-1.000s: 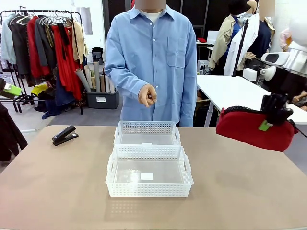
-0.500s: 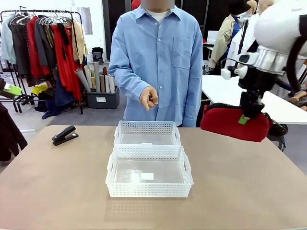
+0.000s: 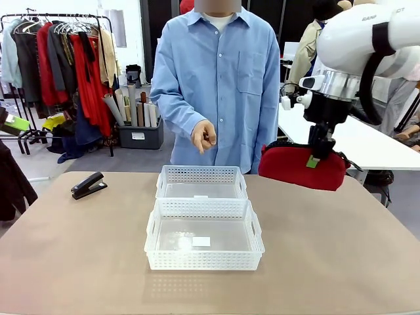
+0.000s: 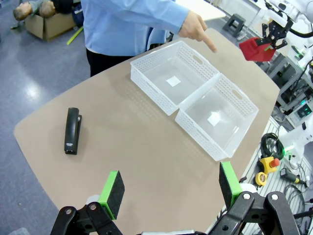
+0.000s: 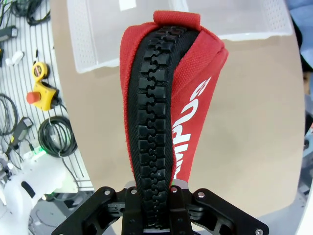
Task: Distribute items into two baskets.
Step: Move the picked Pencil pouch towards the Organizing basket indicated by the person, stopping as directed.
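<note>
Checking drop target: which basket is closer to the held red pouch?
The far basket, on the person's side; the right gripper holds the red pouch up to its right.

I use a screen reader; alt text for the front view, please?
The right gripper holds a red pouch in the air, right of two white baskets on a tan table. A person's hand points down behind them; a black stapler lies far left.

Right jaws clamped, raised; left jaws spread
</note>
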